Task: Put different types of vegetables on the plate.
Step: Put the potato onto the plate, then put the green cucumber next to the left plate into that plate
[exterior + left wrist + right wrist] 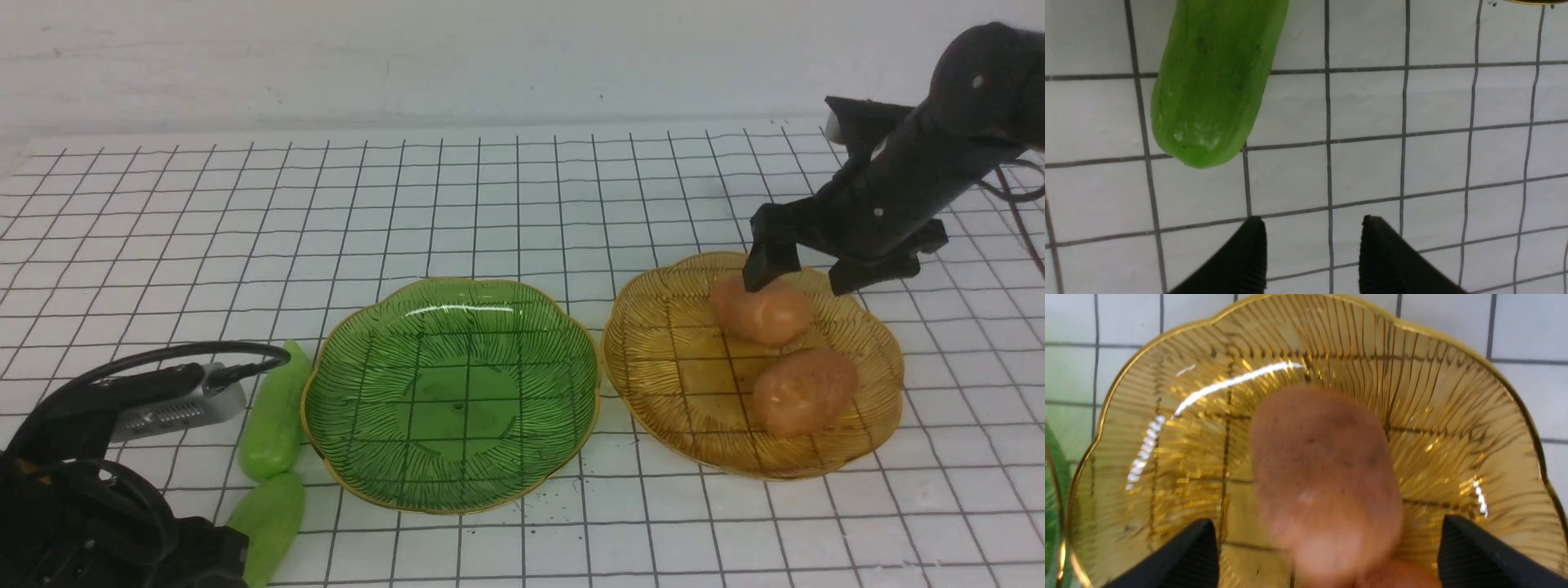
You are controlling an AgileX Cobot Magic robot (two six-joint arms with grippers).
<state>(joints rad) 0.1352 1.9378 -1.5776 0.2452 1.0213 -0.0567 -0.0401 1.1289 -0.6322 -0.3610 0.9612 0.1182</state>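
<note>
Tabletop (522, 204), white and ruled with a black grid, fills the scene. The black right arm (914, 180) reaches in from the right and slopes down toward the amber plate (890, 384). The right gripper (804, 282) hangs over that plate with its jaws spread wide, straddling the far potato (761, 313) without pinching it; one fingertip looks to sit right at the potato's top. At the near left corner the left arm (98, 490) is folded low. The left gripper (1312, 222) hovers above bare grid, its ridged black fingers partly apart and gripping nothing.

Two scalloped, ribbed, see-through plates with gold rims sit side by side, the green plate (457, 327) to the left of the amber one. The far potato and the near potato (804, 390), both matte orange-brown ovals, lie touching in the amber plate. Two smooth light-green cucumbers lie end to end on the table just left of the green plate: the farther cucumber (273, 412) and the nearer cucumber (265, 523).
</note>
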